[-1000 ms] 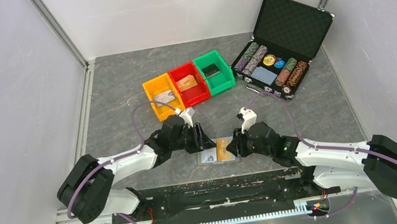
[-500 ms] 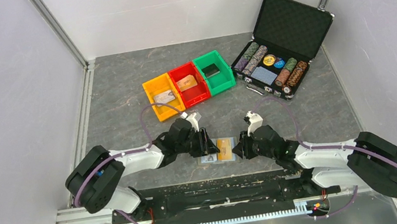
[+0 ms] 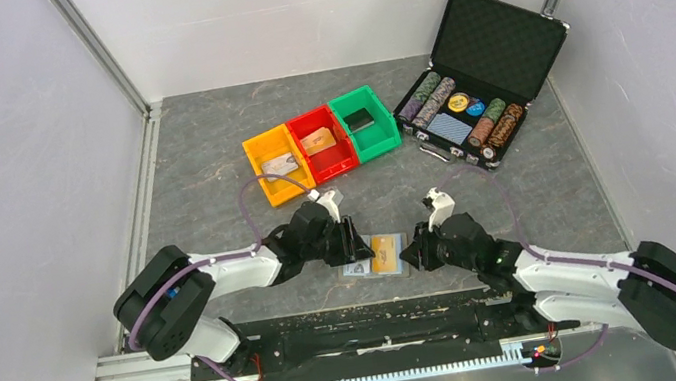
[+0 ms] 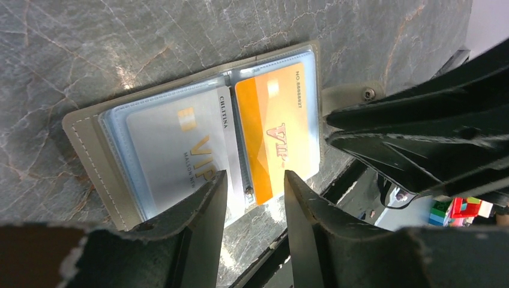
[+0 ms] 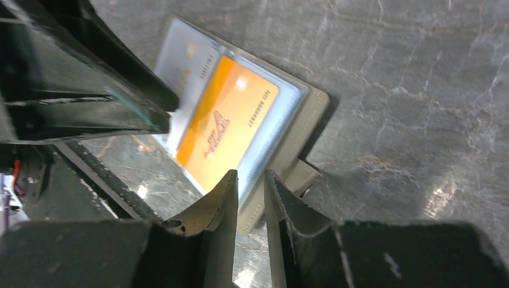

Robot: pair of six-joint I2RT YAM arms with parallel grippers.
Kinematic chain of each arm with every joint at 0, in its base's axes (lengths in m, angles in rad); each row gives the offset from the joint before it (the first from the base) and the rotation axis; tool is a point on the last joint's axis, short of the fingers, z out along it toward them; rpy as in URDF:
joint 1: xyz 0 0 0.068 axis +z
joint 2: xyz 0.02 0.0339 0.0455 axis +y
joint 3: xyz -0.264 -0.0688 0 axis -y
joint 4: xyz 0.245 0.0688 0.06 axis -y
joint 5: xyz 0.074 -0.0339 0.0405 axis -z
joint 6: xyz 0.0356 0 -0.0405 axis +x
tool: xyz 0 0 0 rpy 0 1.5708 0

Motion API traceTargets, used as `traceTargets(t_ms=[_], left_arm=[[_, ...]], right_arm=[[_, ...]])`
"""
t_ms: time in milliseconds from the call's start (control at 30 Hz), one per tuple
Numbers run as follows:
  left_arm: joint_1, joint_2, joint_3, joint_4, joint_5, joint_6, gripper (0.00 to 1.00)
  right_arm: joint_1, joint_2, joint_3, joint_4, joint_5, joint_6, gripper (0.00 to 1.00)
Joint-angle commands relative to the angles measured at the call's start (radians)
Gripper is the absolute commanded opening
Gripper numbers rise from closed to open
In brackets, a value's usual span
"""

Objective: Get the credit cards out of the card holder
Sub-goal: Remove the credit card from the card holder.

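The card holder point(image 3: 363, 269) lies open and flat near the table's front edge, grey outside point(image 4: 84, 141) with light-blue sleeves. A silver card point(image 4: 174, 144) fills its left panel and an orange card point(image 4: 279, 129) its right panel point(image 5: 231, 129). My left gripper point(image 3: 355, 242) hovers open over the holder's spine point(image 4: 255, 175), nothing between its fingers. My right gripper point(image 3: 412, 254) sits at the holder's right edge, beside the snap tab point(image 5: 303, 174). Its jaws point(image 5: 250, 174) stand narrowly open with that edge showing in the gap, and no grip shows.
Yellow point(image 3: 260, 154), red point(image 3: 303, 123) and green point(image 3: 387, 124) bins stand in a row behind, each with a flat item inside. An open black chip case point(image 3: 494, 41) sits at the back right. The black front rail point(image 3: 364, 323) runs just below the holder.
Both arms have lowered toward the holder. The right gripper has slid a little right to the holder's edge and its jaws have narrowed slightly. The left jaws stay the same.
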Motion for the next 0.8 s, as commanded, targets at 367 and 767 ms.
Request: traceTargets(t_ms=[367,767], left_arm=[[-0.022,-0.043,-0.009,0.034,-0.096,-0.051,0.46],[-0.028,-0.028,0.004,0.037,-0.089,-0.056,0.46]], right_arm=[[-0.005,0.061,0.101,0.048,-0.072,0.055,0.25],[-0.029,0.193,0.003,0.135,-0.064,0.043,0.22]])
